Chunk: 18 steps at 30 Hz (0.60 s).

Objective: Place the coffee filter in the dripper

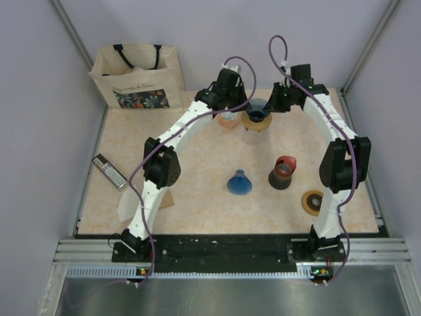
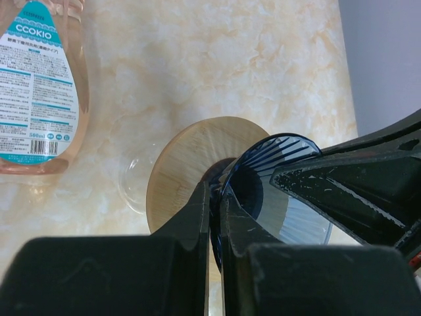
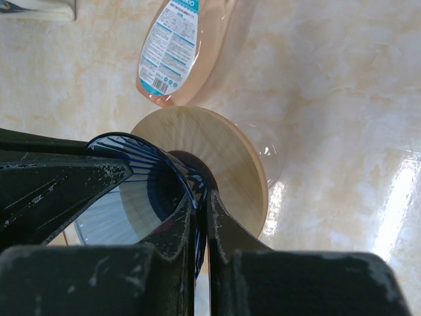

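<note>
A blue translucent ribbed filter cone (image 1: pixel 257 112) sits in the wooden collar (image 1: pixel 255 123) of a clear glass dripper vessel at the back middle of the table. My left gripper (image 1: pixel 245 108) is shut on the cone's left rim. My right gripper (image 1: pixel 270 107) is shut on its right rim. In the left wrist view my gripper (image 2: pixel 214 191) pinches the cone's wall (image 2: pixel 276 155) over the wooden collar (image 2: pixel 191 158). In the right wrist view my gripper (image 3: pixel 199 197) pinches the opposite wall (image 3: pixel 141 155) above the collar (image 3: pixel 217 151).
A peach CCOKIO bottle (image 1: pixel 228 119) lies just left of the vessel. A second blue cone (image 1: pixel 239 182) stands upside down mid-table. A black and red cup (image 1: pixel 283 172), a wooden ring with a dark centre, a silver bar (image 1: pixel 109 171) and a tote bag (image 1: pixel 137 76) surround them.
</note>
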Each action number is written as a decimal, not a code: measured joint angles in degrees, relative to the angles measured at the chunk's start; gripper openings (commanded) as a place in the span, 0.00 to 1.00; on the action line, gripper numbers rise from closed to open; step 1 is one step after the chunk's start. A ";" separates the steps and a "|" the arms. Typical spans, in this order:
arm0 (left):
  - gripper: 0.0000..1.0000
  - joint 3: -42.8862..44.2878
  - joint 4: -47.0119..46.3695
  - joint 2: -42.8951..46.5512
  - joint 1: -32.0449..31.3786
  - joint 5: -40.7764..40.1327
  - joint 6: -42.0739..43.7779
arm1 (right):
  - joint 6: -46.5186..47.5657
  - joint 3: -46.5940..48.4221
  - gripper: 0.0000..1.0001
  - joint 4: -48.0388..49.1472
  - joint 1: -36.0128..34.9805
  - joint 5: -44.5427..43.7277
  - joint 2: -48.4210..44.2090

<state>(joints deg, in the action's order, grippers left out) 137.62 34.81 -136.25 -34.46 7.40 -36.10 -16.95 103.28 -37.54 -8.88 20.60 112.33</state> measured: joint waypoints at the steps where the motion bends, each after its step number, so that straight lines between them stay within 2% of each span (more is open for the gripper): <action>1: 0.03 -0.90 -0.46 0.46 0.22 0.48 -0.17 | 0.02 0.17 0.06 -0.22 -0.11 0.04 0.15; 6: 0.08 -4.26 -1.90 2.34 1.05 2.45 -0.70 | 0.31 4.20 0.14 -4.48 -1.09 0.11 1.75; 12: 0.15 -4.74 -2.29 2.47 1.44 5.18 -0.70 | -0.24 7.41 0.14 -8.63 -1.14 0.22 3.21; 18: 0.22 -5.25 -3.13 2.49 1.88 7.50 -2.51 | -0.85 11.80 0.19 -12.59 -1.20 0.52 5.53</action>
<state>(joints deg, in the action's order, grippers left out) 132.38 31.68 -133.75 -32.58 14.90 -38.61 -17.80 115.09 -50.13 -10.09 21.12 117.86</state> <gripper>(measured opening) 0.197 0.163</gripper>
